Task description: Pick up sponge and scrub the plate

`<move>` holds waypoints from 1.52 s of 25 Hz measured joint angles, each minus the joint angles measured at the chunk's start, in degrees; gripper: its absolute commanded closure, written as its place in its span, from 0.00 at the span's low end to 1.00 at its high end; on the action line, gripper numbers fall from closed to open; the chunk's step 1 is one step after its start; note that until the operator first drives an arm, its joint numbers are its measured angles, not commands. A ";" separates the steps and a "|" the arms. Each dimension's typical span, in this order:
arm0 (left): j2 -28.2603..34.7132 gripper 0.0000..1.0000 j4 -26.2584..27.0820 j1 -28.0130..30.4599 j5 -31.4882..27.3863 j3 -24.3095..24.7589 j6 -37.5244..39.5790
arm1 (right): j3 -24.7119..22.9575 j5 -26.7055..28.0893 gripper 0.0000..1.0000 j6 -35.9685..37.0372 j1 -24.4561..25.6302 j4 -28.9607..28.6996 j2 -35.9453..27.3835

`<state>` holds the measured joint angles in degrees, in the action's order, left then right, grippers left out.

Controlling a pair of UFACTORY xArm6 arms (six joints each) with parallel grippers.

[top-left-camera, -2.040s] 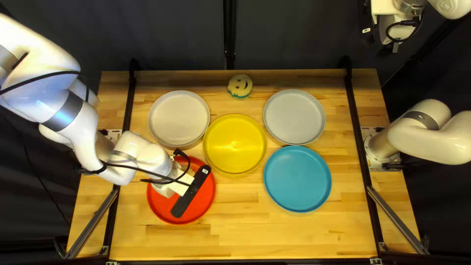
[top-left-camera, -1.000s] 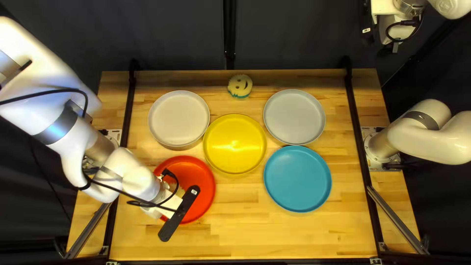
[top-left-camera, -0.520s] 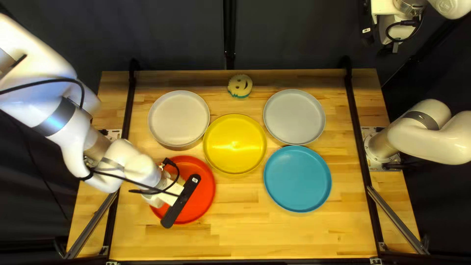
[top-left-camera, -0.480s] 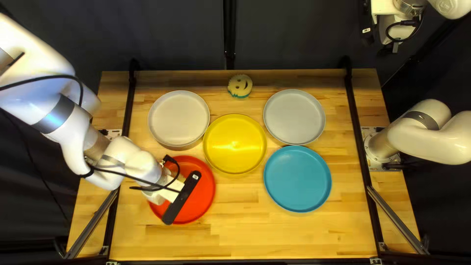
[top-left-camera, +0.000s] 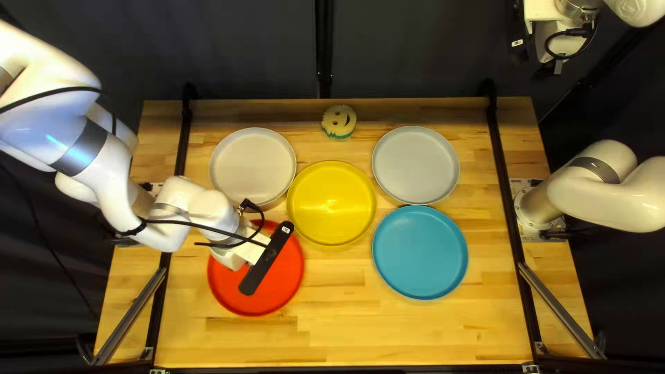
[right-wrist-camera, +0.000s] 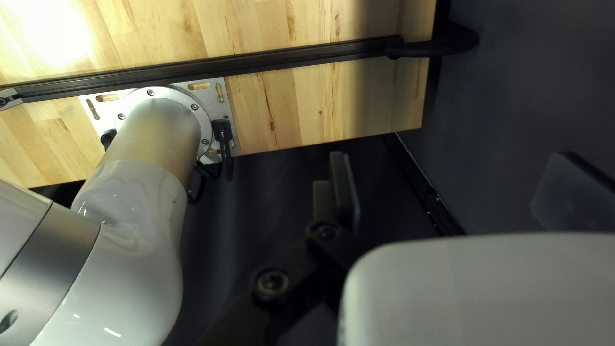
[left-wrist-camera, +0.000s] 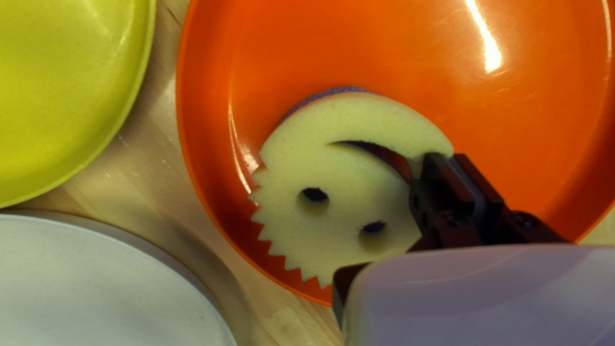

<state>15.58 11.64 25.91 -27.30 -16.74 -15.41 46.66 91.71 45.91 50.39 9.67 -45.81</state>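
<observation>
My left gripper (top-left-camera: 267, 257) is over the red plate (top-left-camera: 280, 294) in the top left view, its own body hiding the sponge there. The left wrist view shows that gripper (left-wrist-camera: 448, 176) shut on the side of a round cream sponge (left-wrist-camera: 346, 122) with a purple underside, a face cut into it and a jagged edge. This sponge lies over the inside of the plate (left-wrist-camera: 397, 45), which looks orange there, near its rim. High at the right of the top left view is my right gripper (top-left-camera: 518, 38); in its wrist view the gripper (right-wrist-camera: 455, 189) stands open, holding nothing.
The yellow plate (top-left-camera: 332, 204) is right of the red one. Beyond are a pale plate (top-left-camera: 253, 166) and a grey plate (top-left-camera: 415, 165); a blue plate (top-left-camera: 420, 253) lies further right. Another smiling sponge (top-left-camera: 339, 120) rests near the table's far edge.
Over the red plate my left gripper first went toward the near left, uncovering a bit of cream sponge, then came back toward the far right. The right arm and the other plates have stayed put.
</observation>
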 measured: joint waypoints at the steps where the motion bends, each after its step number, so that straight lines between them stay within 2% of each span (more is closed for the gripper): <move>1: 0.04 1.00 0.13 0.71 0.12 0.15 0.54 | 0.00 0.00 0.00 0.00 0.00 0.00 0.00; 10: -1.68 1.00 1.64 10.39 3.10 0.76 9.11 | 0.00 0.00 0.00 0.00 0.00 0.00 0.00; 14: -2.77 1.00 0.86 12.63 3.75 -0.18 12.38 | 0.00 0.00 0.00 0.00 0.00 0.00 0.00; 19: -2.30 1.00 0.37 11.47 3.51 -0.08 11.72 | 0.00 0.00 0.00 0.00 0.00 0.00 0.00; 25: -0.96 1.00 1.46 5.11 2.84 0.99 4.21 | 0.00 0.00 0.00 0.00 0.00 0.00 0.00; 28: -3.07 1.00 1.85 3.39 3.71 -0.27 1.34 | 0.00 0.00 0.00 0.00 0.00 0.00 0.00; 33: -6.87 1.00 -0.97 4.91 5.20 -3.57 2.96 | 0.00 0.00 0.00 0.00 0.00 0.00 0.00; 38: -8.25 1.00 -3.88 7.88 3.93 -7.09 6.97 | 0.00 0.00 0.00 0.00 0.00 0.00 0.00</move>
<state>7.32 7.76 33.79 -23.37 -23.83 -8.43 46.66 91.71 45.91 50.39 9.67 -45.81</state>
